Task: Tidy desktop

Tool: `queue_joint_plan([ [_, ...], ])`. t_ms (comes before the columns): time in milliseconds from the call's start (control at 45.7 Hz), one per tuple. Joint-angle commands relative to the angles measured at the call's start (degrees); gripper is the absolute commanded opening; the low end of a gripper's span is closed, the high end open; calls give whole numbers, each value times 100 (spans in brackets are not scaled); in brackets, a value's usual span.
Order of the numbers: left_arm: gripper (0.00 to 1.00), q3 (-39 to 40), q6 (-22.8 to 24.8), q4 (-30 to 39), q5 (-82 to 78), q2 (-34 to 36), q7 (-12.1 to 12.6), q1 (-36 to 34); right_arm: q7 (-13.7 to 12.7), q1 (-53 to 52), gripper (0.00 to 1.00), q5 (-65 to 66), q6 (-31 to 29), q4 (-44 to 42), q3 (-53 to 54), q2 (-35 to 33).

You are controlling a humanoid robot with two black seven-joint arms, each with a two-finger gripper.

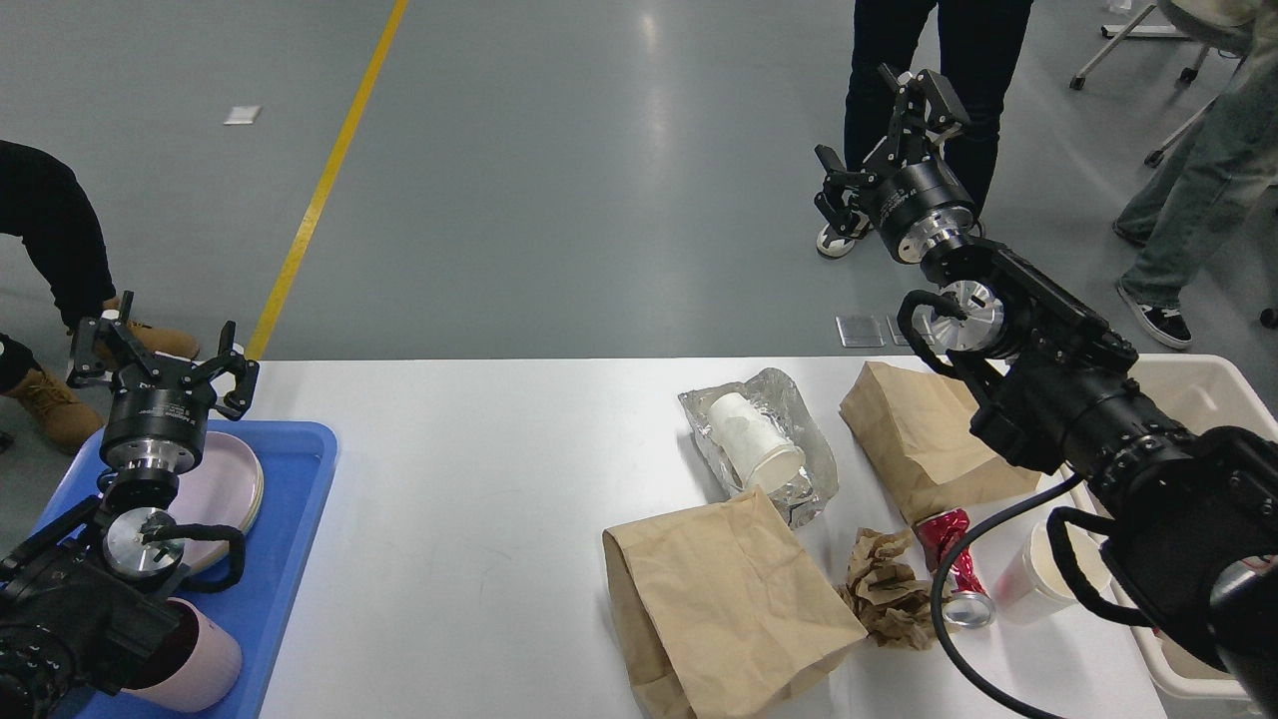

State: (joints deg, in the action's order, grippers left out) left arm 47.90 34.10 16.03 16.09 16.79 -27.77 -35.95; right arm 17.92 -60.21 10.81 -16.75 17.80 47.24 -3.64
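The white desktop (469, 469) spans the lower half of the head view. On its right half lie a large brown paper bag (724, 599), a second brown bag (924, 439), a white paper cup on a foil wrapper (754, 449), crumpled brown paper (884, 589), a crushed red can (949, 564) and another white cup (1033, 584). My right gripper (884, 135) hangs open and empty, raised beyond the desk's far edge. Open too, my left gripper (160, 350) holds nothing above the blue tray (290, 539) at the left.
The tray carries a pink plate (225, 489) and a pink cup (200, 669). A cream-white bin (1213, 384) stands at the right edge behind my right arm. People's legs (939, 40) stand on the grey floor beyond the desk.
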Motion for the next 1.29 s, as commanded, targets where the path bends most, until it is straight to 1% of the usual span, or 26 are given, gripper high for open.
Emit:
queue_joint_plan([
  [0, 96, 0, 0, -4, 0, 0, -1, 0, 1, 18, 100, 0, 14, -22, -22, -31],
  [66, 96, 0, 0, -4, 0, 0, -1, 0, 1, 0, 100, 0, 23, -66, -127, -128],
  [131, 96, 0, 0, 5, 0, 0, -1, 0, 1, -52, 100, 9, 41, -66, -416, -434],
  [197, 96, 0, 0, -4, 0, 0, -1, 0, -8, -210, 100, 26, 32, 4, -908, -882],
  [285, 96, 0, 0, -4, 0, 0, -1, 0, 1, -518, 100, 26, 6, -75, -1821, -1498],
  [416, 96, 0, 0, -4, 0, 0, -1, 0, 10, -1001, 100, 0, -65, 39, -3499, -2359],
  [525, 96, 0, 0, -4, 0, 0, -1, 0, 10, -1651, 100, 0, -74, 355, -5072, -3045],
  [613, 96, 0, 0, 5, 0, 0, -1, 0, 1, -2169, 100, 0, -65, 733, -6373, -3388],
  [766, 96, 0, 0, -4, 0, 0, 8, 0, 10, -3417, 100, -9, -74, 1550, -8536, -3854],
  [898, 96, 0, 0, -4, 0, 0, -1, 0, 1, -4402, 100, 0, -74, 2104, -9873, -3907],
  [985, 96, 0, 0, 5, 0, 0, -1, 0, 10, -4798, 100, 0, -100, 2333, -10331, -3872],
  [1029, 96, 0, 0, -4, 0, 0, -1, 0, 1, -4886, 100, 0, -231, 2395, -10498, -3802],
  [1182, 96, 0, 0, -4, 0, 0, 8, 0, 1, -5149, 100, 9, -961, 2596, -11517, -3161],
  [1270, 96, 0, 0, -4, 0, 0, -1, 0, 1, -5527, 100, 9, -1154, 2895, -11983, -2783],
])
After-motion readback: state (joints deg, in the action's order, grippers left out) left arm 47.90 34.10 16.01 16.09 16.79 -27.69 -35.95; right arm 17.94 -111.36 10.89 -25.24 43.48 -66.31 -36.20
